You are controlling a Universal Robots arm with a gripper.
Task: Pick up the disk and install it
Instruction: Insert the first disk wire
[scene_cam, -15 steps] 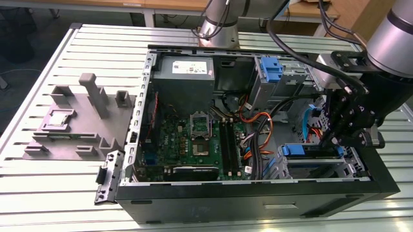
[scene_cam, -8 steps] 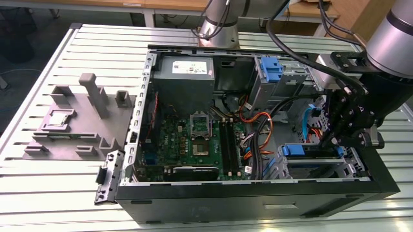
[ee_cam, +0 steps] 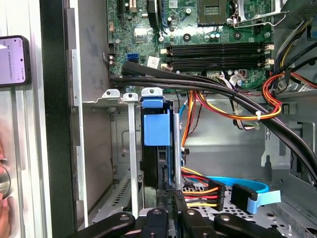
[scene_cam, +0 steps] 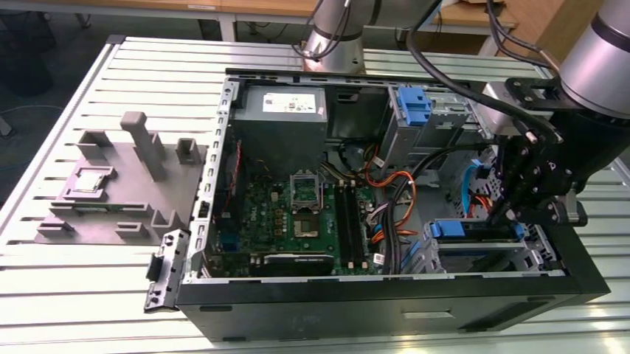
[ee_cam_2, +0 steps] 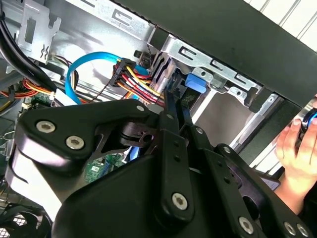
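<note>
in the drive bay point(ee_cam: 124, 148), the disk point(ee_cam: 156, 130)

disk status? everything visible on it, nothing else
The disk stands on edge in the metal drive cage at the case's front corner. Mostly its dark narrow edge shows, capped by a blue plastic rail and tab. In the exterior view, that blue tab sits at the cage's mouth with the claw to its right. Whether the claw touches the disk is unclear. Its label is hidden.
</note>
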